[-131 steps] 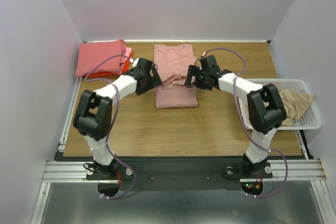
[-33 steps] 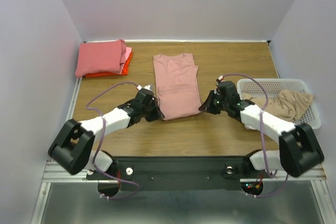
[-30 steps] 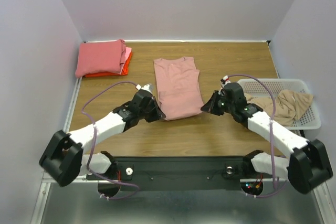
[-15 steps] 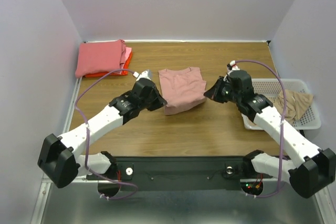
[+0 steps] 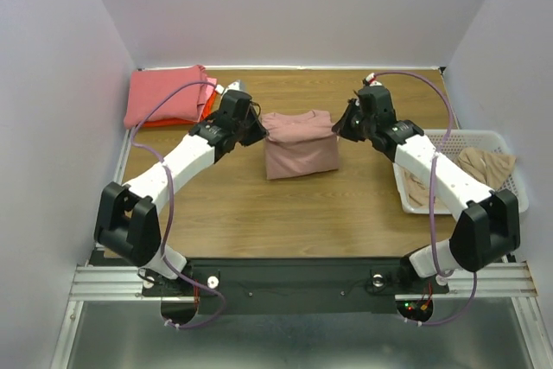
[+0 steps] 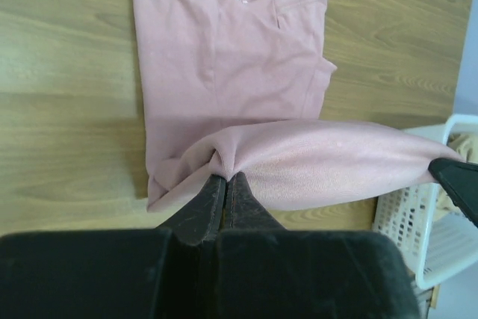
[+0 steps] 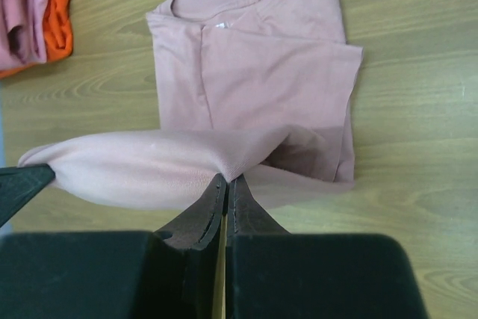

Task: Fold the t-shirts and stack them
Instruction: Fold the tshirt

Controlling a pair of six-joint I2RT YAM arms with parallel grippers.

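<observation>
A dusty pink t-shirt (image 5: 299, 155) lies in the middle of the table, its collar toward the back wall. My left gripper (image 5: 257, 132) is shut on the left corner of its lifted hem (image 6: 314, 169). My right gripper (image 5: 342, 127) is shut on the right corner. The hem hangs stretched between them above the shirt's body (image 7: 254, 65), doubled over toward the collar. In the left wrist view my left gripper (image 6: 225, 178) pinches bunched cloth; in the right wrist view my right gripper (image 7: 226, 180) does the same. A folded stack of coral-red, pink and orange t-shirts (image 5: 168, 97) sits at the back left.
A white mesh basket (image 5: 510, 205) stands at the right edge of the table with a tan t-shirt (image 5: 484, 168) in it. The basket's corner (image 6: 411, 222) shows close beside the held hem. Walls close in the back and both sides.
Both grippers have carried the shirt's near hem up and away from the arm bases toward the collar. The shirt now looks shorter.
</observation>
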